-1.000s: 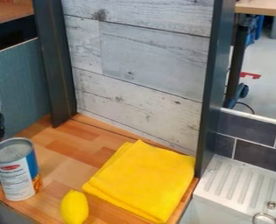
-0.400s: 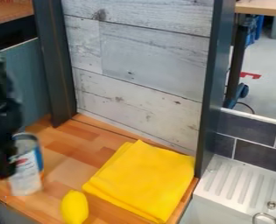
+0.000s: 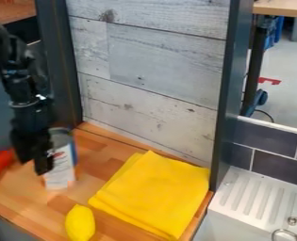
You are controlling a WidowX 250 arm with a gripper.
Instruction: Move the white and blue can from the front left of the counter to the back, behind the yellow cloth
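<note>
A black gripper (image 3: 34,166) hangs at an upright can (image 3: 63,168) left of a yellow cloth (image 3: 153,195), jaw spread impossible to tell, apparently positioning the can, which next calls for keeping it level

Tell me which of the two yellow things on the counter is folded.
The cloth, right of the lemon: it lies flat in layers, while the lemon is rounded.
</note>
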